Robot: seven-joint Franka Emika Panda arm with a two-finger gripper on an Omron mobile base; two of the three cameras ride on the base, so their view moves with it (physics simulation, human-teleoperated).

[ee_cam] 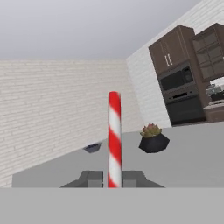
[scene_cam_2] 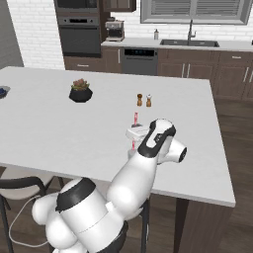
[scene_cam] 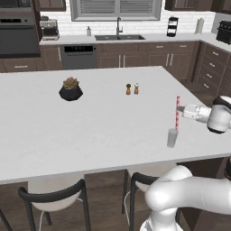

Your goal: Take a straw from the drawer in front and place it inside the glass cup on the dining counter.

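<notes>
Straw (scene_cam: 177,113) stands upright, pinched in gripper (scene_cam: 179,110), above glass cup (scene_cam: 172,138).

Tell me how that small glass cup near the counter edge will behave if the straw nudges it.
The glass cup looks small, narrow and empty, so probably light and apt to slide or tip. The upright straw, in the gripper, towers over it; once dropped in, it could lean and topple the cup.

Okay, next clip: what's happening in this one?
The robot's gripper is shut on a red-and-white striped straw, holding it upright over the white dining counter. The straw's lower end sits just above, or at, the mouth of the small glass cup near the counter's front edge. A potted succulent and two small shakers stand farther back.
</notes>
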